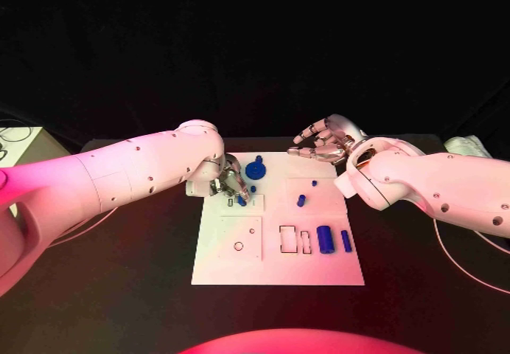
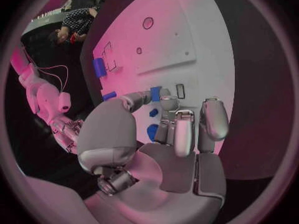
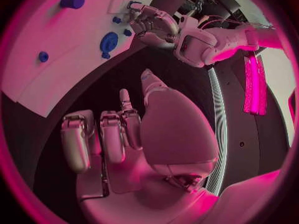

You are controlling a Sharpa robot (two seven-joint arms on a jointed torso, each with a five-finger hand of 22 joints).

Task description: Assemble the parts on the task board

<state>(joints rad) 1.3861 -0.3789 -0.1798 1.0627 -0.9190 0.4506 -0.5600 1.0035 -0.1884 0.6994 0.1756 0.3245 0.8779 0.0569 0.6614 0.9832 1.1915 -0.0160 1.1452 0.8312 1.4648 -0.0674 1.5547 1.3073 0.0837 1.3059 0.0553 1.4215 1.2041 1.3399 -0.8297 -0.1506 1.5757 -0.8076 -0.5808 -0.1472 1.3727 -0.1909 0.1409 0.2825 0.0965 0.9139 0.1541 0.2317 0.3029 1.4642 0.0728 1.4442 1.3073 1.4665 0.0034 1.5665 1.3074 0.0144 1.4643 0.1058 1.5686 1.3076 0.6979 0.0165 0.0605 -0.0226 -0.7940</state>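
While the left hand (image 1: pixel 228 184) works low over the upper left part of the white board (image 1: pixel 276 273), its fingers (image 2: pixel 181 129) are bunched together round a small blue piece (image 2: pixel 155 93) at their tips; whether they truly pinch it I cannot tell. To do this step well, I judge the hand should keep the piece upright, line it up with the small slot (image 2: pixel 180 90) just beside it, and press straight down without dragging across the board.

Off the board's far right corner, the right hand (image 1: pixel 324 141) hovers with fingers apart, holding nothing.

As for what sits in the board's recesses: a blue round knob (image 1: pixel 255 170) stands near the top, two small blue pegs (image 1: pixel 301 199) sit mid-board, and two blue blocks (image 1: pixel 325 240) lie beside empty rectangular outlines (image 1: pixel 288 238).
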